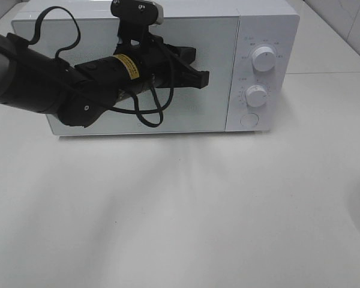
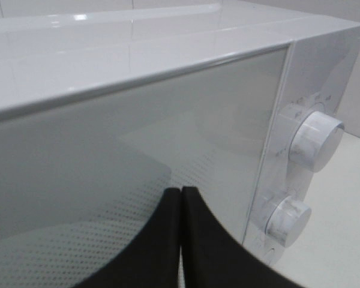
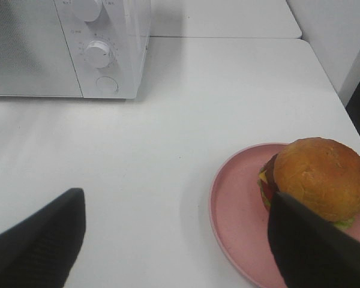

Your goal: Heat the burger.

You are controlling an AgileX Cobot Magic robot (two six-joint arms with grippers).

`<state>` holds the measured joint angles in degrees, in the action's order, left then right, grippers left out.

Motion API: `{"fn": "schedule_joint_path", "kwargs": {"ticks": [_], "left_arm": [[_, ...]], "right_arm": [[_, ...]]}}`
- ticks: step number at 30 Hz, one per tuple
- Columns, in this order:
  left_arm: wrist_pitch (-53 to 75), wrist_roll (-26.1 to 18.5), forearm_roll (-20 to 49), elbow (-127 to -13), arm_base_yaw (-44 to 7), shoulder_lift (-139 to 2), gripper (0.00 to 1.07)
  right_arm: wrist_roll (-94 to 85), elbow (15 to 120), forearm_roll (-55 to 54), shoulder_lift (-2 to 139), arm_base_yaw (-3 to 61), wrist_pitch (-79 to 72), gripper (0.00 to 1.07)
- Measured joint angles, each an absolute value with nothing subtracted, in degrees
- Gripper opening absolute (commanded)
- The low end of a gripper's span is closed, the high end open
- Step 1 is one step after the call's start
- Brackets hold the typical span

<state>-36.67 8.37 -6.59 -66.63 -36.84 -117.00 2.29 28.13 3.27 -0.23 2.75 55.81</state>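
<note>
— Where is the tall burger with the glossy golden-brown bun [image 3: 321, 177]?

— On the shallow pink plate [image 3: 237, 219], set toward the plate's far-right side on the white tabletop [image 3: 168, 150], well apart from the white boxy microwave oven [image 1: 168, 66]. It appears only in the right wrist view.

— And relative to the jaws?

— The right black gripper [image 3: 177, 240] hangs over the table with its two fingers spread wide. One finger [image 3: 306, 252] overlaps the burger's near edge in the picture; whether it touches cannot be told. The other finger stands well clear over bare table. The burger lies off to one side of the gap, not between the fingers.

— Which way does it point?

— It stands upright, domed bun on top, with yellow cheese, red tomato and green lettuce showing at the rim beneath. Its long axis runs vertically.

— The other arm?

— The left black gripper [image 1: 198, 75] hovers before the microwave's closed glass door [image 2: 138, 162], fingers pressed together on nothing, near the two white round dials [image 1: 264, 58].
</note>
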Motion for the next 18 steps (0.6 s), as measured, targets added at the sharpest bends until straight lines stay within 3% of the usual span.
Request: {"fn": "schedule_joint_path", "kwargs": {"ticks": [8,17,18], "left_arm": [[-33.06,8.42,-5.90,-67.49,-37.76,-116.54,0.00],[-25.44,8.59,-0.52,-68.24,-40.28,-112.70,0.00],[-23.49,8.59,-0.40,-68.24,-41.20,-111.44,0.04]], "right_arm": [[2.29,28.13,3.27,-0.23,2.75,55.81,0.75],[2.29,28.13,3.27,-0.23,2.75,55.81,0.75],[2.29,28.13,3.27,-0.23,2.75,55.81,0.75]]}}
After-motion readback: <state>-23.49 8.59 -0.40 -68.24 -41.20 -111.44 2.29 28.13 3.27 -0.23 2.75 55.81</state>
